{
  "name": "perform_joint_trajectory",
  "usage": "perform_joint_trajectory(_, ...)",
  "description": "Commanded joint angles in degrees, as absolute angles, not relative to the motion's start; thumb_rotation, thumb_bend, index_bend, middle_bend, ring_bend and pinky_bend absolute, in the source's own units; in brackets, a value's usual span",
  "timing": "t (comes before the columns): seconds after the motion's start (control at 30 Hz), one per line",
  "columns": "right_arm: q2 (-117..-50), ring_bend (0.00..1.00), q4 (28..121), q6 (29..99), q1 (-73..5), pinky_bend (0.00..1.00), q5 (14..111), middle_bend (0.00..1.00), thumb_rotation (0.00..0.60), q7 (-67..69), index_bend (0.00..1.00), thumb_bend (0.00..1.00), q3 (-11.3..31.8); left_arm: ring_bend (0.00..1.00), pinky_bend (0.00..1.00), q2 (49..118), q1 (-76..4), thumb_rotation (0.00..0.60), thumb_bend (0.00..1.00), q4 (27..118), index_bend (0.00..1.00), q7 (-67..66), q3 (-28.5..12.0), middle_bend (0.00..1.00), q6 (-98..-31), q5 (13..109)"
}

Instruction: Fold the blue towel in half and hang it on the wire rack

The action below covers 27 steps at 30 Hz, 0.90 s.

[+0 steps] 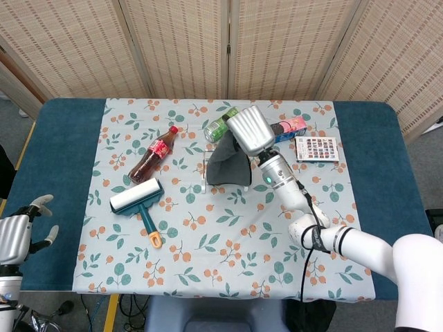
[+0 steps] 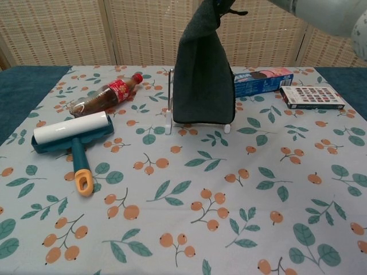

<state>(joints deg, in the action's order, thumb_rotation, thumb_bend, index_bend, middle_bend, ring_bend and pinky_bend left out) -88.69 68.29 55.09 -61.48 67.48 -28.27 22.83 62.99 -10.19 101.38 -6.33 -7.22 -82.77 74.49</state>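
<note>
The blue towel [image 1: 230,164] [image 2: 203,80] is dark grey-blue and hangs bunched from my right hand [image 1: 249,130] [image 2: 225,6], which grips its top. It drops right in front of the wire rack [image 1: 205,170] [image 2: 170,103] and covers most of it. The towel's lower edge hangs just above the rack's feet. I cannot tell whether the cloth rests on the rack's bar. My left hand [image 1: 17,235] hovers over the table's left end, fingers apart and holding nothing.
A cola bottle [image 1: 154,155] [image 2: 103,97] and a lint roller [image 1: 137,199] [image 2: 71,134] lie left of the rack. A green can [image 1: 218,126] lies behind it. A cookie box [image 1: 291,128] [image 2: 261,81] and a patterned box [image 1: 317,149] [image 2: 312,96] are to the right.
</note>
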Motion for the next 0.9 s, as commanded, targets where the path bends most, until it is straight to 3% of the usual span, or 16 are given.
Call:
perform_joint_trajectory(0.03, -90.3, 0.87, 65.2, 53.9, -63.0, 0.97, 66.7, 0.92, 0.600, -27.7, 0.81, 0.49, 22.9, 0.39, 0.50, 62.8, -10.0, 0.600, 0.31, 101.5, 0.23, -6.3, -7.2, 0.45, -82.8, 74.5)
perform_joint_trajectory(0.9, -102.1, 0.87, 37.4, 43.4, -72.3, 0.97, 66.4, 0.92, 0.600, -15.8, 0.81, 0.49, 21.7, 0.39, 0.50, 62.5, -9.2, 0.600, 0.31, 102.0, 0.22, -7.1, -6.8, 0.44, -82.4, 74.6)
